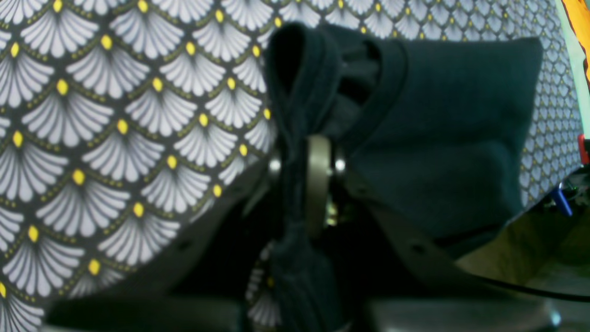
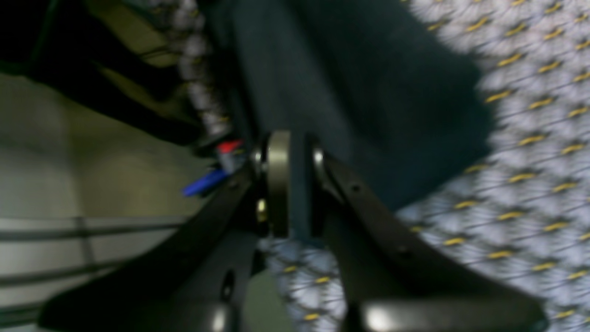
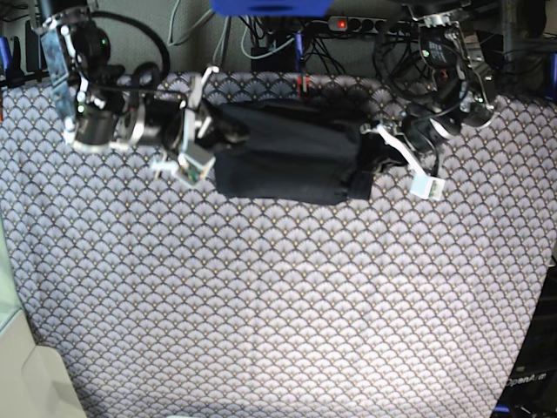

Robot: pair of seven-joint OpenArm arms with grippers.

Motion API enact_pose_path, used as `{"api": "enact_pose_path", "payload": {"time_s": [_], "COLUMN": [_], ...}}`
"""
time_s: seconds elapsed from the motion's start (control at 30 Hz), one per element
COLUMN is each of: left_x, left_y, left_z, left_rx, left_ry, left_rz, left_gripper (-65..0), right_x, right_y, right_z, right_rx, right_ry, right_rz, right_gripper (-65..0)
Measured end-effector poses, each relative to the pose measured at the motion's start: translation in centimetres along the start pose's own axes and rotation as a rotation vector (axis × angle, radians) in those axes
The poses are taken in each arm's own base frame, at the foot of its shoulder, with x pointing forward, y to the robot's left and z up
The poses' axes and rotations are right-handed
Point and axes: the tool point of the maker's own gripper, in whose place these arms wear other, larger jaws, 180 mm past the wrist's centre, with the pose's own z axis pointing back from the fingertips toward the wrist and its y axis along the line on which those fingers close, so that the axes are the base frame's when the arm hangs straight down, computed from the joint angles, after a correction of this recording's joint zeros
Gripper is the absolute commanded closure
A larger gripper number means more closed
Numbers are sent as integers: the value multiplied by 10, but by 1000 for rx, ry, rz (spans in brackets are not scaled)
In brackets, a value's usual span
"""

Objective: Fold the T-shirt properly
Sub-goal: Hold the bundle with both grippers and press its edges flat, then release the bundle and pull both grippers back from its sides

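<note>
The dark T-shirt (image 3: 287, 152) lies as a folded band near the far edge of the patterned cloth. My left gripper (image 3: 364, 164) is at its right end in the base view. In the left wrist view the left gripper (image 1: 306, 166) is shut on a bunched fold of the T-shirt (image 1: 451, 138), and part of the fabric hangs over the jaws. My right gripper (image 3: 216, 132) is at the shirt's left end. In the blurred right wrist view the right gripper (image 2: 295, 184) is shut on nothing, above the T-shirt (image 2: 368, 92).
The scallop-patterned tablecloth (image 3: 278, 305) covers the table. Cables and a power strip (image 3: 348, 24) run behind the far edge. Red and blue clips (image 2: 216, 166) sit at the table's edge. An orange object (image 1: 578, 18) lies beyond the cloth.
</note>
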Motion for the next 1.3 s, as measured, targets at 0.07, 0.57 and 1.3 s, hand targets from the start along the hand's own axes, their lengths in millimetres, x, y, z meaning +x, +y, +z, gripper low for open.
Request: {"api": "enact_pose_path", "payload": {"time_s": [0.07, 0.57, 1.3], "left_x": [0, -1, 13], "left_y": [1, 0, 5], "left_z": [0, 0, 1], "left_rx": [1, 1, 0], "left_ry": [2, 3, -14], "left_rz": [-2, 2, -25], "left_gripper": [0, 0, 0], "right_x": [12, -6, -61], "right_y": [-9, -81, -113], "right_z": [-3, -29, -37], "right_rx": [-17, -52, -60], "right_ry": [-11, 2, 53], "right_rz": [19, -147, -281], "right_gripper": [-44, -44, -44]}}
